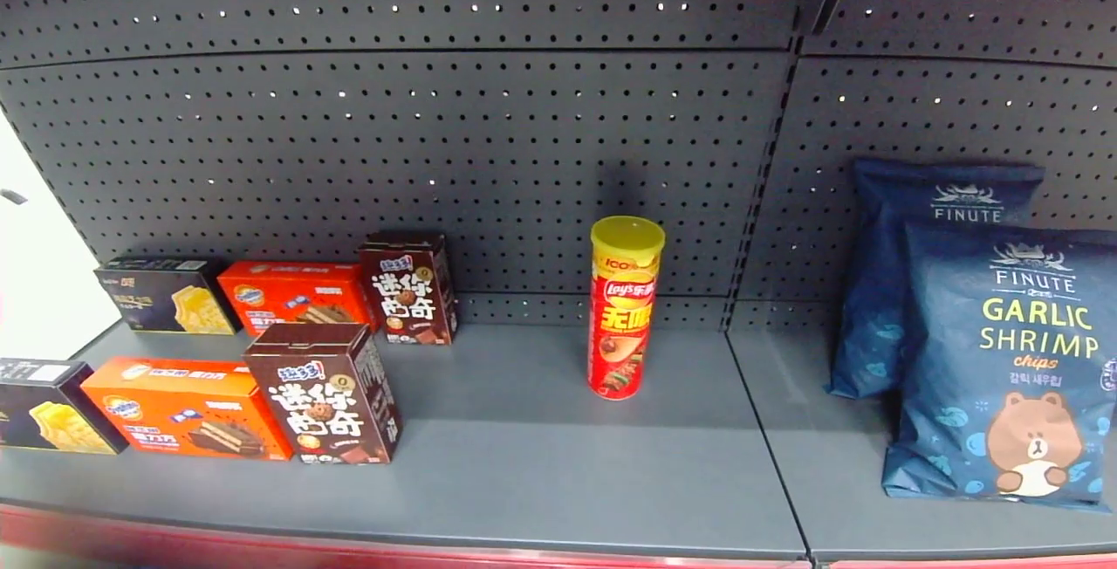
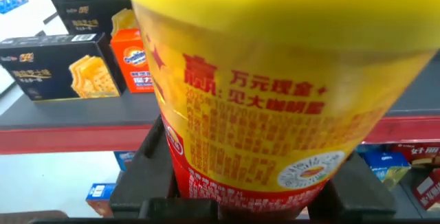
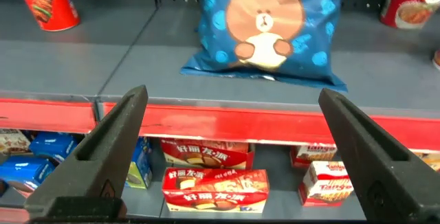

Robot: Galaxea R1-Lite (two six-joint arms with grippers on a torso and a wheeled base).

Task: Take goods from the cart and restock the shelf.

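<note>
The left gripper (image 2: 247, 189) is clamped on a chip can (image 2: 275, 114). If set too near the standing can (image 1: 625, 307), it may topple both. The right gripper (image 3: 232, 97) is spread apart and empty.

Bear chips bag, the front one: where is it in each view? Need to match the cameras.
Head view: the front bear chips bag stands at the shelf's right end, before a second bag.
Left wrist view: not in it; the left gripper holds a chip can.
Right wrist view: on the shelf, just beyond the open right gripper, bear facing the camera.
Shared landmark: the red shelf lip.
</note>
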